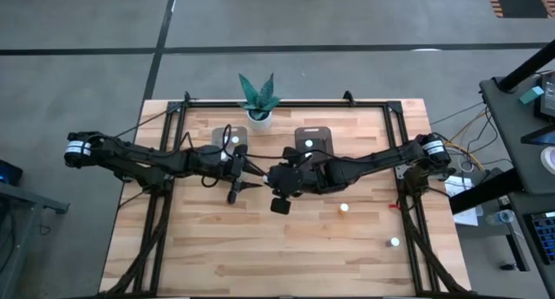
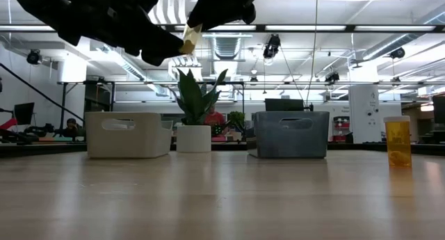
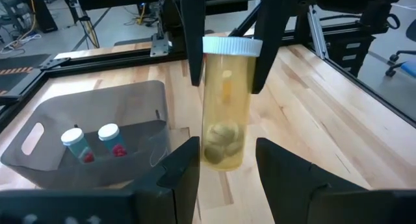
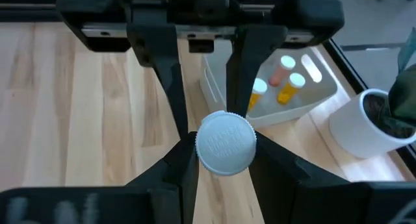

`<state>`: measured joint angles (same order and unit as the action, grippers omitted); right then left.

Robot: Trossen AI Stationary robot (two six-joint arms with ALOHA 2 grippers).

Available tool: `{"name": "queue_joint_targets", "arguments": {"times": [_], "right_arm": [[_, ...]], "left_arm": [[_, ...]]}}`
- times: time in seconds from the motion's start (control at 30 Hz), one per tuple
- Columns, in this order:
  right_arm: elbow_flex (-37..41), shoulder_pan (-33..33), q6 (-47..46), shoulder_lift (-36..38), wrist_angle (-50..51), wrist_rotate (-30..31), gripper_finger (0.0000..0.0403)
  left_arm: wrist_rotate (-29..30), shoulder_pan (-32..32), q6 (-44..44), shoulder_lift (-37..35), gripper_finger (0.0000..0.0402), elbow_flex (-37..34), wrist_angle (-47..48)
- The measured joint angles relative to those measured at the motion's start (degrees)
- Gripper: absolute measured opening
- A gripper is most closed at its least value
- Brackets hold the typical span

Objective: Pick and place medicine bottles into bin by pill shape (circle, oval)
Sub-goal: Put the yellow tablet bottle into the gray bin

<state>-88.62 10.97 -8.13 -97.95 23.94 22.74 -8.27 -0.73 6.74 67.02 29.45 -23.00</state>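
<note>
**Q:** What does the bottle look like, and where is it?

**A:** It is a small amber see-through plastic medicine bottle (image 3: 226,107) with a white ribbed cap. It is lifted above the middle of the wooden table, between the two arms. Pale rounded pills lie heaped at its lower end.

**Q:** Who has hold of it?

**A:** The right gripper (image 4: 225,146) is clenched on the cap. The left gripper (image 3: 226,152) is released: its dark fingers flank the bottle's body, with a thin gap on each side.

**Q:** What is hard to make out?

**A:** The exact shape of the pills is blurred through the plastic. From above, the arms cover almost all of the bottle. From table height, only a yellowish sliver of it shows.

**Q:** And the surroundings?

**A:** A dark smoky-grey rounded plastic tub (image 3: 130,100) holds two white-capped bottles with reddish contents. A pale translucent rounded plastic tub (image 4: 305,100) holds three white-capped bottles with orange bodies. Between the tubs stands a green spiky plant in a white pot (image 1: 258,101). A loose amber bottle (image 2: 398,140) stands upright on the smooth, pale planks of the table, well apart from the tubs.
</note>
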Motion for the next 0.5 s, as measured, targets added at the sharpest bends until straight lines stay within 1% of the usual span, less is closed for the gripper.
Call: {"name": "queue_joint_targets", "arguments": {"times": [0.3, 0.4, 0.5], "right_arm": [[0.00, -0.16, 1.91, -0.08, -3.32, -0.17, 0.0111], [0.00, -0.16, 2.10, -0.09, -3.30, -0.22, 0.0111], [0.00, -0.16, 2.17, -0.09, -3.34, -0.21, 0.0115]], "left_arm": [[0.01, 0.00, 0.59, 0.00, 0.0132, -0.02, -2.75], [0.01, 0.00, 1.38, -0.02, 0.0115, -0.02, -2.54], [0.03, 0.00, 1.70, 0.00, 0.0086, -0.02, -2.65]]}}
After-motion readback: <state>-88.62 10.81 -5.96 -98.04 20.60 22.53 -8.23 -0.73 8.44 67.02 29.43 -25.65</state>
